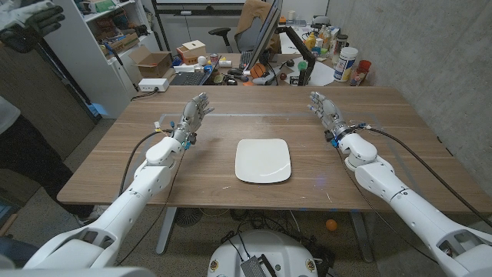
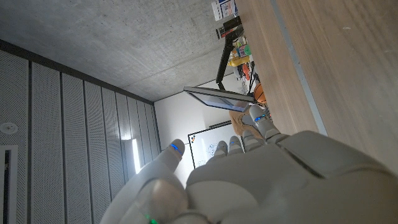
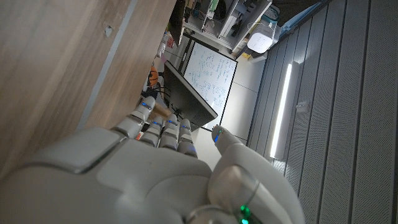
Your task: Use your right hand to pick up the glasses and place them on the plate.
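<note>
Nearest us, at the centre of the head view, we see a white, rounded-square ceramic plate [image 1: 262, 160] lying flat on the brown wooden table [image 1: 231, 192], with bare wood all around it.

A little farther up the frame, left of centre, our left hand [image 1: 192, 117] stands over the table with its fingers spread apart and holding nothing; the left wrist view shows the pale palm of this hand [image 2: 267, 180] with fingers reaching along the tabletop. On the upper right of the frame, our right hand [image 1: 324, 107] is likewise raised, fingers apart and empty, well apart from the plate. The right wrist view shows the palm of that hand [image 3: 155, 174], its fingers extended side by side.

We cannot make out the glasses on the table.

Beyond the far table edge, at the top of the frame, sit a dark monitor [image 1: 265, 35], cardboard boxes [image 1: 154, 61] and assorted clutter.
</note>
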